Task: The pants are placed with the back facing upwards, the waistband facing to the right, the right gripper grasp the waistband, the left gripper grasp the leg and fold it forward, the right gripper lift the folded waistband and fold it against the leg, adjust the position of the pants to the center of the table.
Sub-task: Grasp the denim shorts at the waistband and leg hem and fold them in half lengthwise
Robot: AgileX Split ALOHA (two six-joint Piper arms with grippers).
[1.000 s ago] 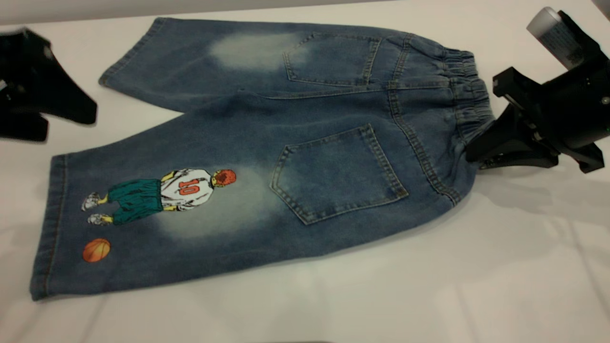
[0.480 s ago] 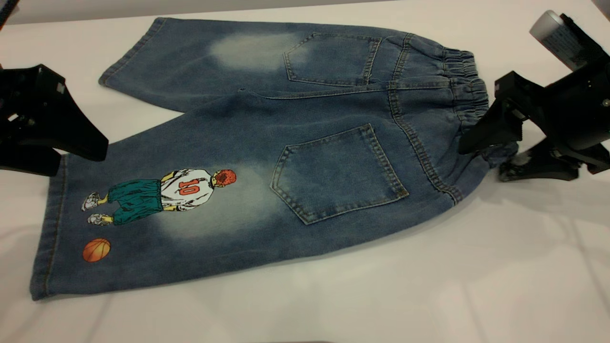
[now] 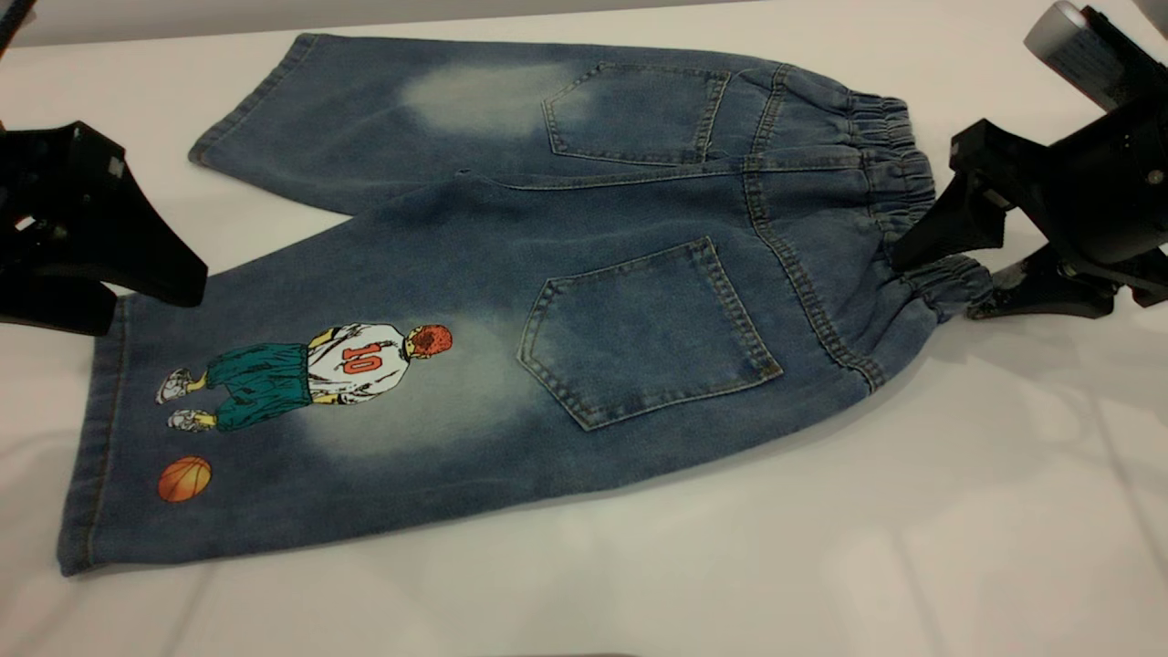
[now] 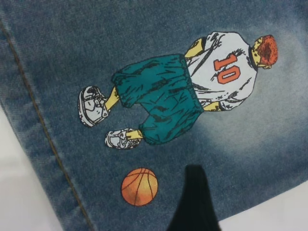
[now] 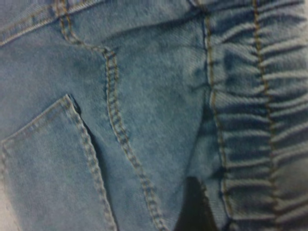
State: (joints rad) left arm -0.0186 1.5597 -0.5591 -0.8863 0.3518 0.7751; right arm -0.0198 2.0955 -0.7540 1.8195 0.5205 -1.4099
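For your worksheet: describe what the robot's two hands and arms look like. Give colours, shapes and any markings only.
Both are matte black. The left hand has broad flat fingers tapering to blunt points, with a small pale square on its body. The right hand has similar wedge-shaped fingers, the lower one with whitish scuffs, on a blocky black mount beside a silver-grey cylinder.

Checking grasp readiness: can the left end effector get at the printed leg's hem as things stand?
Probably yes. The left end effector hangs open at the hem end of the leg, which lies flat on the table with nothing in between.
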